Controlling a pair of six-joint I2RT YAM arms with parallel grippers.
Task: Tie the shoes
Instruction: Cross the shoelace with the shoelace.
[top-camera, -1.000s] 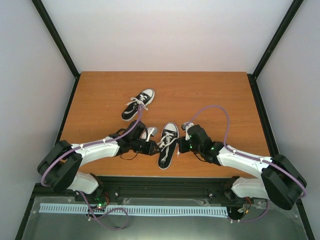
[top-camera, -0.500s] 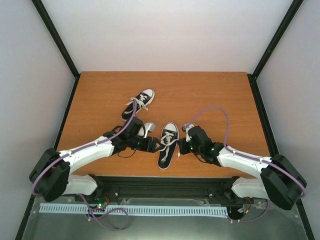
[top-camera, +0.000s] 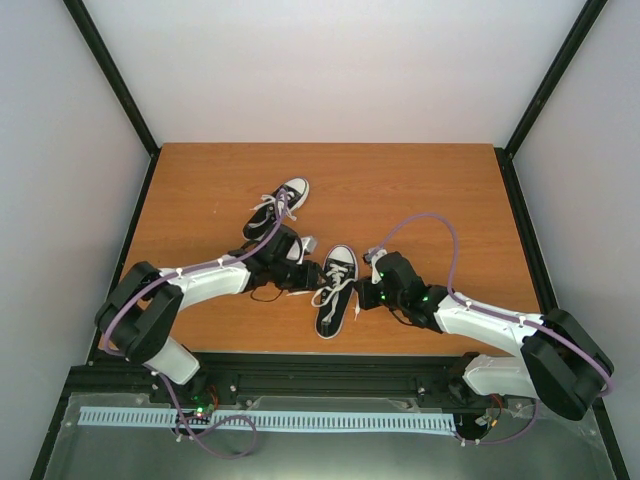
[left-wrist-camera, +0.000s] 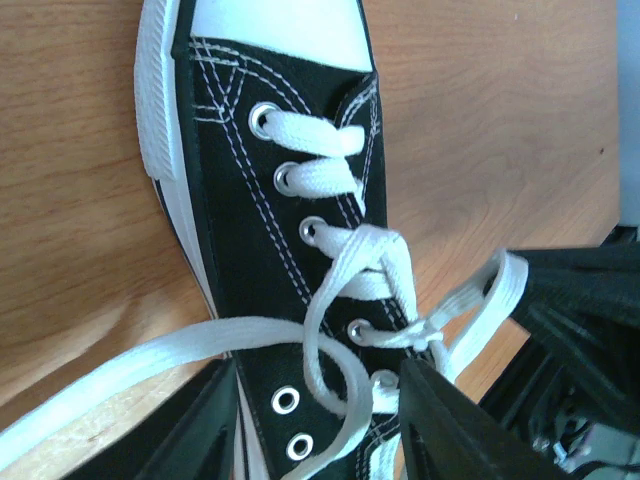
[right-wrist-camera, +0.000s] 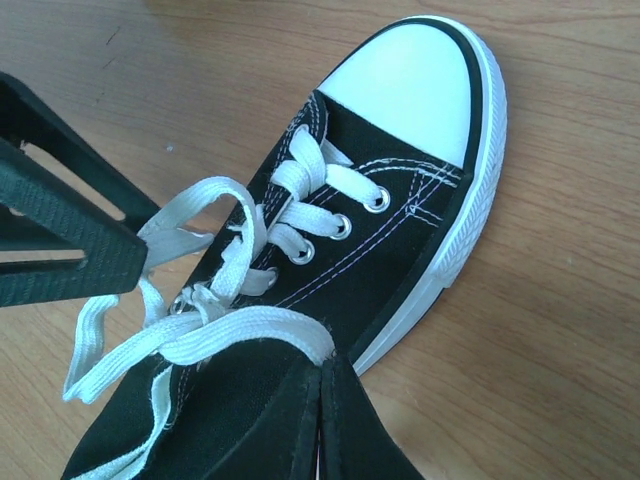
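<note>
**A:** Where do we have the near shoe (top-camera: 337, 290)?

**B:** It lies flat on the bench (top-camera: 440, 190) with its toe pointing away from our bases, and we have one tool on each side of it. Over its tongue we see only a first crossing and no bow, so we judge the tying barely begun.

**A:** Why is the right tool (right-wrist-camera: 322, 375) clamped tight?

**B:** It pinches the lace (right-wrist-camera: 240, 330) at the shoe's right side. We think this holds that strand taut and clear of the eyelets while the other arm works.

**A:** And the left tool (left-wrist-camera: 318, 400)?

**B:** Its jaws stand partway apart over the shoe's ankle end, one on each side of a loose loop (left-wrist-camera: 335, 350). Nothing is pinched there, so we take it that we are lining up for a grip on that loop.

**A:** What else is near?

**B:** The other shoe (top-camera: 277, 208) lies beyond the near shoe and to its left, apart from it, and its laces look undone too. Our left arm (top-camera: 200, 283) passes just beside its heel, so a wide swing could nudge it.

**A:** Is anything in the way?

**B:** Mostly ourselves, since the two tools sit close together across the near shoe. A free strand (left-wrist-camera: 110, 385) also trails off the shoe's left side beneath the left tool, where it could snag.
</note>
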